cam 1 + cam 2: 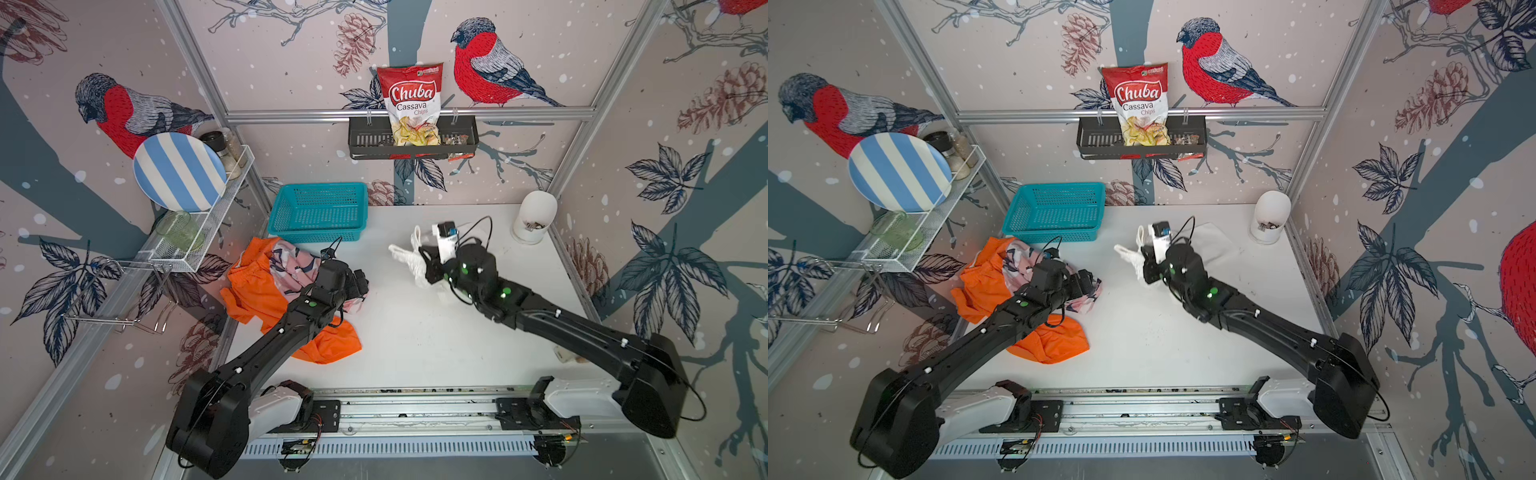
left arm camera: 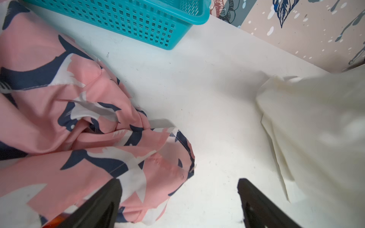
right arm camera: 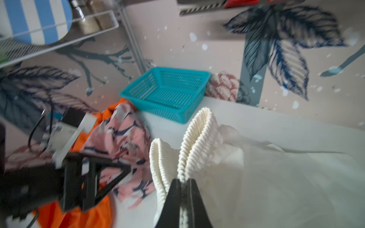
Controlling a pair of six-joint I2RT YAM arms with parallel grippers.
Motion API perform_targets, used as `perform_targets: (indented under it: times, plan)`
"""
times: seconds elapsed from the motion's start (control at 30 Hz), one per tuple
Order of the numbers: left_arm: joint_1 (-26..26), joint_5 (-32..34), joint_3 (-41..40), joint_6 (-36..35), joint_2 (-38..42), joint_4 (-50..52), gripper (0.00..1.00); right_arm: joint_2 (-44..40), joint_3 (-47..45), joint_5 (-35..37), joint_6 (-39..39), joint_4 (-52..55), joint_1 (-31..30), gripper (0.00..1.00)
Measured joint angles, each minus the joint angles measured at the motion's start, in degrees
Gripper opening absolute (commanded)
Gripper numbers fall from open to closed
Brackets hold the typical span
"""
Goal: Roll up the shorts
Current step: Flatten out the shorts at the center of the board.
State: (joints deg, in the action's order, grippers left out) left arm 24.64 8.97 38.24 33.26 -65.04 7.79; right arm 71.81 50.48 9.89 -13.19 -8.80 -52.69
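Observation:
The white shorts [image 1: 409, 254] lie at the back right of the table. Their ribbed waistband [image 3: 199, 134] is lifted and pinched in my right gripper [image 3: 182, 180], which is shut on it; the same gripper shows in both top views [image 1: 428, 262] [image 1: 1148, 266]. The pink shark-print shorts [image 1: 291, 266] [image 2: 79, 118] lie crumpled on the orange shorts [image 1: 253, 291] [image 3: 79, 217] at the left. My left gripper [image 2: 178, 180] [image 1: 361, 282] hangs open over the pink pair's right edge, with nothing gripped. White cloth [image 2: 316, 128] spreads to its right.
A teal basket [image 1: 318, 212] [image 2: 138, 19] stands empty at the back, just behind the pink and orange pile. A white jar [image 1: 534, 216] sits in the back right corner. A wire rack with a striped plate [image 1: 178, 172] hangs on the left wall, a black shelf with a chips bag [image 1: 411, 104] on the back wall.

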Motion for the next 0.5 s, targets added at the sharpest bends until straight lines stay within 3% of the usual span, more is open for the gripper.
perform_targets:
  times: [0.13,0.23,0.33,0.5]
  plan:
    - [2.32,0.09,-1.88,0.98,2.14,1.92,0.94,-5.03,-9.92,3.02,-5.55,0.02,-7.15,0.5]
    - [3.48,-0.15,-3.56,2.29,2.32,2.27,0.93,-6.4,-11.23,4.85,-9.44,0.76,-8.0,0.59]
    - [4.68,-1.92,-4.9,3.78,1.49,2.03,0.93,-5.31,-8.87,4.9,-10.8,3.1,-7.72,0.64]
    - [6.1,-2.93,-5.62,6.49,0.48,1.92,0.93,3.52,2.16,1.38,-10.71,10.25,-7.63,0.62]
